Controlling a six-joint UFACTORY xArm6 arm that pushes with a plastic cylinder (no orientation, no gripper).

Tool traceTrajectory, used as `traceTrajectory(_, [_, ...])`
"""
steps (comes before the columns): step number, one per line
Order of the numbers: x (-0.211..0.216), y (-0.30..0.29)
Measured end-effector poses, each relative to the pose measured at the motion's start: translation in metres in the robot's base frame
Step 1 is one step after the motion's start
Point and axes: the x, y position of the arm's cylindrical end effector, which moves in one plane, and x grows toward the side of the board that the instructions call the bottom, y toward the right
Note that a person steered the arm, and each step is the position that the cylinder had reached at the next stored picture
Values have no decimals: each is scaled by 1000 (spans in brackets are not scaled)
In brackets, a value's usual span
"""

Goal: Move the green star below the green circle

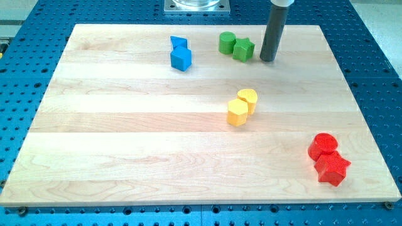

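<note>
Right now my tip [268, 59] sits just right of green star [244, 49], touching green circle [227, 43]; no jaws.

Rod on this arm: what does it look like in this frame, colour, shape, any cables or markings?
My rod is a plain, straight, dark grey cylinder with a matte surface, ending in my tip, which is flat and blunt. No cables, labels or markings show on it. Its upper end meets a lighter, pale collar at the view's top edge; the rest of the arm is out of frame.

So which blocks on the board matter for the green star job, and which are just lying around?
In the job: green star, green circle, my tip just right of the star.

Lying about: two blue blocks, two yellow blocks, two red blocks.
</note>
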Motion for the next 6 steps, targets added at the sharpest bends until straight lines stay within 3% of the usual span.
traceTrajectory(1, [-11, -7])
traceTrajectory(2, [-10, -62])
traceTrajectory(3, [-6, -80])
traceTrajectory(6, [-6, -80])
